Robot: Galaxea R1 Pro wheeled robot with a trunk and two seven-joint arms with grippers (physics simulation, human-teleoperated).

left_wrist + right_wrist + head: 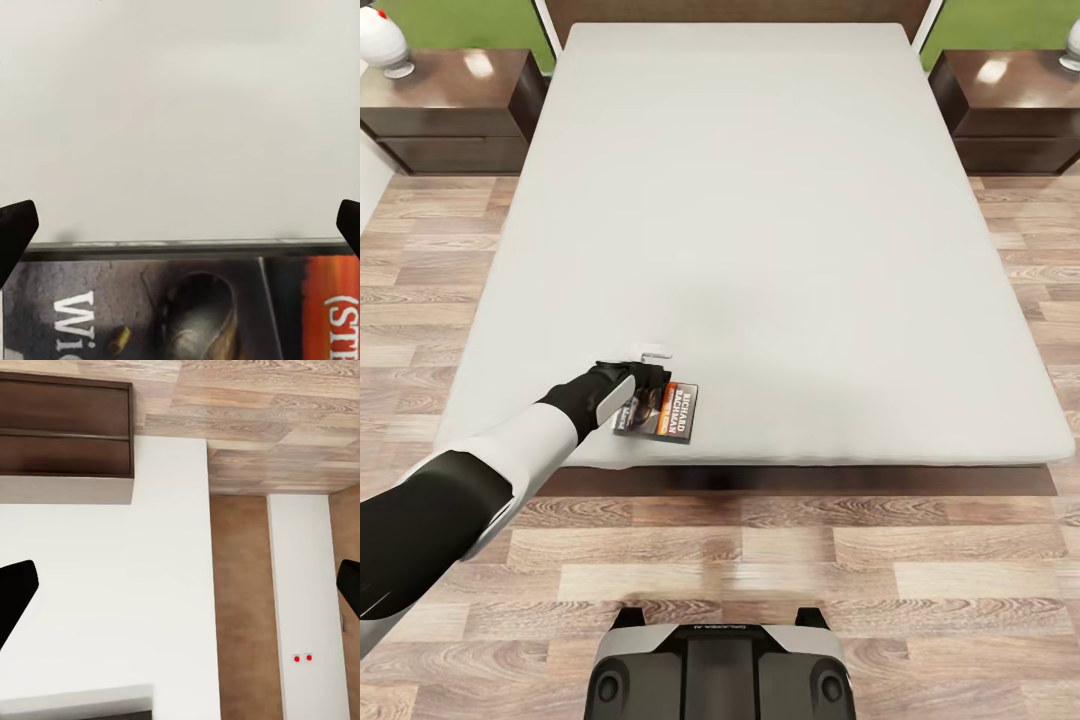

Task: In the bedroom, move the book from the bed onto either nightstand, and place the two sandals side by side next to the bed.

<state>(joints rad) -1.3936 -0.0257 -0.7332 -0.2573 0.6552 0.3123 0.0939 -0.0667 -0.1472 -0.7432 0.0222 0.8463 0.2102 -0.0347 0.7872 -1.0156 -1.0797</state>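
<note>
Head view: the book (665, 411) lies flat on the light-grey bed (780, 240), near its foot edge toward the left corner. The left gripper (643, 385) hangs right over the book's left part, perhaps touching it. In the left wrist view its fingers (15, 229) stand wide apart. The right gripper's fingertips (13, 591) also sit wide, holding nothing. Two nightstands (450, 110) flank the headboard.
</note>
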